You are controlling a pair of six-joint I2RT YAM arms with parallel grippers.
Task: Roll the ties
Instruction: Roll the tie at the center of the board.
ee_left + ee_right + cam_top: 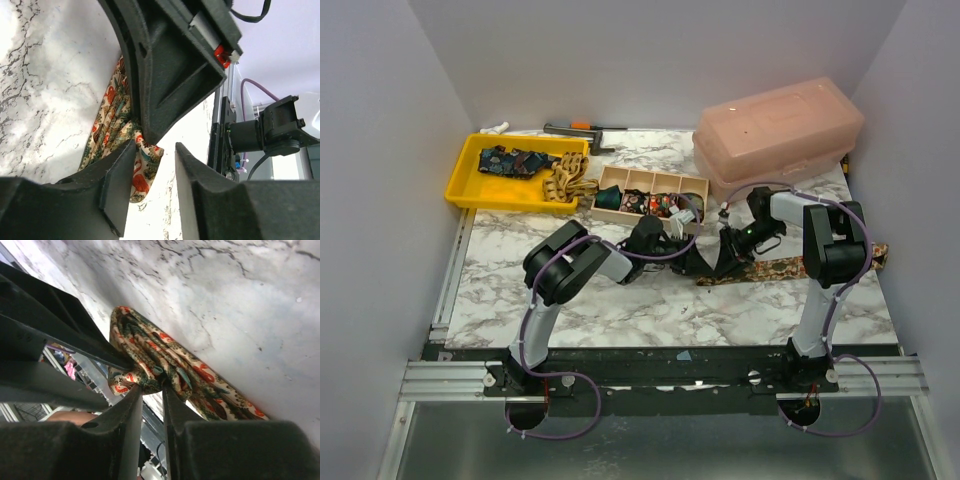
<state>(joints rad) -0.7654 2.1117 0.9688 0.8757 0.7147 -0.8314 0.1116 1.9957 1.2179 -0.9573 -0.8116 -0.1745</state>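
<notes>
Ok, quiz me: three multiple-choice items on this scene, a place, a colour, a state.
1. The tie at the grippers lies: A in the tray, B on the table, C held high in the air.
2. The tray is: A yellow, B green, C white.
3. The right gripper is: A spread wide, B pinching the tie, C out of view.
B, it stretches flat across the table; A, plain from above; B, its fingertips meet on the folded end.

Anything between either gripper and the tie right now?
Nothing visible. The right gripper pinches the folded end of the tie on the table. The left gripper stands open at the same fold, with the cloth at one of its fingers.
</notes>
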